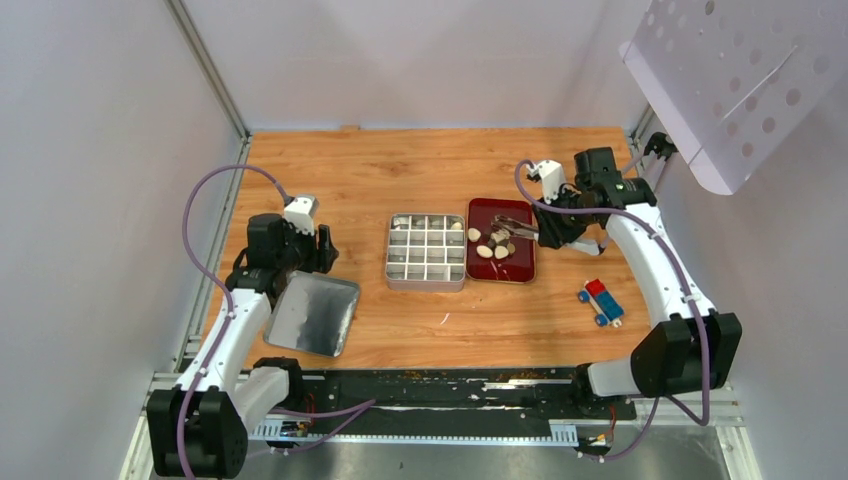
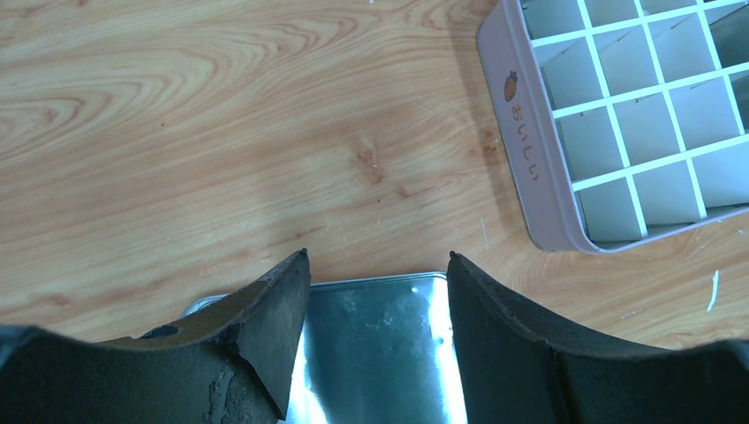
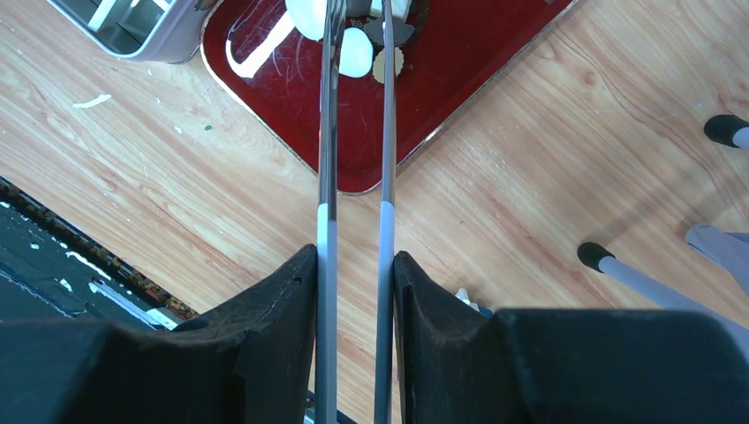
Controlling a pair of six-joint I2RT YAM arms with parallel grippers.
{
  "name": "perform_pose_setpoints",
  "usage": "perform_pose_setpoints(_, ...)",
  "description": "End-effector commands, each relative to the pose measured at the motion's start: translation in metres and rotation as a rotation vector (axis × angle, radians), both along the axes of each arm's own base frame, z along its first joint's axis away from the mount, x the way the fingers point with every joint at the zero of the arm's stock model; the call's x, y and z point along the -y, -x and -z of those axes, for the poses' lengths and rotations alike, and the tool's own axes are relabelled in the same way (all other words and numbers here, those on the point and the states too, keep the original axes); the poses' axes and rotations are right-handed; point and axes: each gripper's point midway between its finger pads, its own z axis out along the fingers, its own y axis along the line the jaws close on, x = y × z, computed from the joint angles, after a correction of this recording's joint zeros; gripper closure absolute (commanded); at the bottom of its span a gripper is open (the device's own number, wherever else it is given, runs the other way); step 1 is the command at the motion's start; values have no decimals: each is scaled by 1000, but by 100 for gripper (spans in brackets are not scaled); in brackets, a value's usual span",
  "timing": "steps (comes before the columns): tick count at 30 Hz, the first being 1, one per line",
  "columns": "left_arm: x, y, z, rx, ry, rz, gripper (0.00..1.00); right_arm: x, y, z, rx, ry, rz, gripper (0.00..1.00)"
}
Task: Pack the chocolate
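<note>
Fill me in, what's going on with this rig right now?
The right gripper is shut on the tongs, whose tips sit over the red tray, either side of a white piece. Most chocolates lie in that tray. The tin beside it looks nearly empty, with a few pieces in the back row of cells. The left gripper hangs open above the edge of the lid, holding nothing.

Wood-grain counter [image 1: 400,160], warm orange-brown. Plain pale grey walls [image 1: 90,150] on left, back and right. Metal post [image 1: 212,75] in back-left corner. White perforated panel [image 1: 735,80] tilted, upper right. Black strip [image 1: 430,385] and metal rail [image 1: 420,432] along near edge. Light even.
</note>
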Motion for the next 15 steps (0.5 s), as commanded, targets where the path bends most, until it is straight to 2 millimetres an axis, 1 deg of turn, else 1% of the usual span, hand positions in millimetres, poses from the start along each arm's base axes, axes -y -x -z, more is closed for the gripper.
perform_pose_setpoints(1, -2, -8, -20, 56, 4, -4, 33, -10, -13, -10, 46, -41, -36, 66)
perform_pose_setpoints(6, -2, -7, -18, 55, 4, -5, 33, -14, -20, -2, 13, -54, -43, 60)
perform_pose_setpoints(15, -2, -7, -18, 62, 5, -7, 33, -24, -41, -2, 8, -64, -51, 59)
